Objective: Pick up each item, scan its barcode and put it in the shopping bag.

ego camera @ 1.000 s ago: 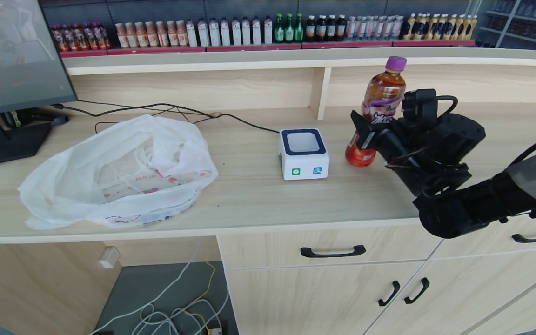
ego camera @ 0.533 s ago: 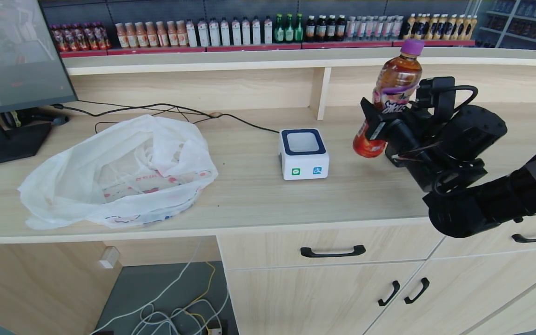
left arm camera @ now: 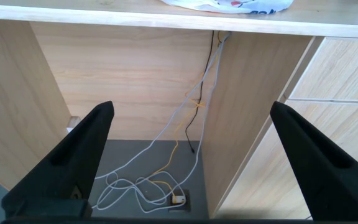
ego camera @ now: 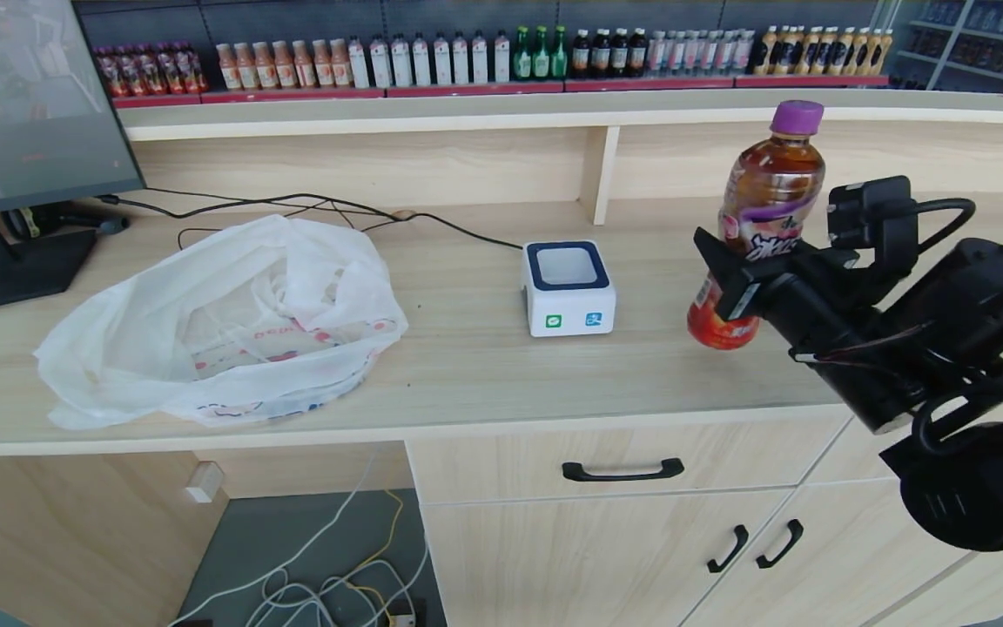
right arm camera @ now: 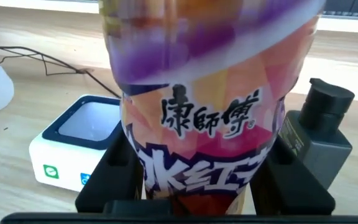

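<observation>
Lifted off the counter (ego camera: 484, 374) and swung rightward, the tea bottle (ego camera: 771, 183) hangs upright toward its front right edge, clamped in the right gripper (ego camera: 741, 279), apart from the scanner (ego camera: 568, 287) it likely faces next, shopping bag (ego camera: 223, 322) waiting at left.

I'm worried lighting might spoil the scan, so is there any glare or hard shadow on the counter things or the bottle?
Head view: even light, only soft shadows beside the small white box scanner and the crumpled white plastic bag; the dark monitor screen mirrors the room. Right wrist view: no glare spot on the label of the purple-capped tea bottle in the right gripper.
</observation>
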Robot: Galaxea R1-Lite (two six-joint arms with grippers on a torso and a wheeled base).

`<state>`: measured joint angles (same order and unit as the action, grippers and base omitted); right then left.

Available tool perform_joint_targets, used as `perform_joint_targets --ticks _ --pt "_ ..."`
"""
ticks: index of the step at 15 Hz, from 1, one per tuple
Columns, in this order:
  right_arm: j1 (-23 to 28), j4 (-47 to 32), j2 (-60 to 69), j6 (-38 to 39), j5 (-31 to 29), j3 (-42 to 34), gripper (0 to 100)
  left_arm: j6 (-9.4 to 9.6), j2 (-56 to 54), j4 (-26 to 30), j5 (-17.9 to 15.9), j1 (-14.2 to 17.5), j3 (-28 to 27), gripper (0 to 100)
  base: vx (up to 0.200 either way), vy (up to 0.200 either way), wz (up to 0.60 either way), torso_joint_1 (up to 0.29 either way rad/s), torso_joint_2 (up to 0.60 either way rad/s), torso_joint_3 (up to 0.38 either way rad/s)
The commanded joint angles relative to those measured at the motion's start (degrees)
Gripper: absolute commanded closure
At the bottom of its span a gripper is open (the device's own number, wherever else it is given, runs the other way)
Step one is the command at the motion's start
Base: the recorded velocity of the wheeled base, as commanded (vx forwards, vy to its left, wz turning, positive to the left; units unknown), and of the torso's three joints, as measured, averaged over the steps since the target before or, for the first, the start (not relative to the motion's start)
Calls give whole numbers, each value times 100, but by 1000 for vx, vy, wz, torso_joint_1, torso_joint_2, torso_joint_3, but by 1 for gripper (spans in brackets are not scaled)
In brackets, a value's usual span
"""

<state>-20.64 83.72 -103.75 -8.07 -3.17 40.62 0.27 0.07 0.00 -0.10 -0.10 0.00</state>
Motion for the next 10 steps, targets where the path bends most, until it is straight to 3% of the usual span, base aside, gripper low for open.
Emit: perform_joint_targets --ticks 1,10 --pt "-133 162 725 -72 -17 -766 100 0 1 0 1 1 0 0 0 0 0 0 0 0" --pt "-318 135 2377 -98 -122 -2313 100 0 1 0 1 1 0 0 0 0 0 0 0 0"
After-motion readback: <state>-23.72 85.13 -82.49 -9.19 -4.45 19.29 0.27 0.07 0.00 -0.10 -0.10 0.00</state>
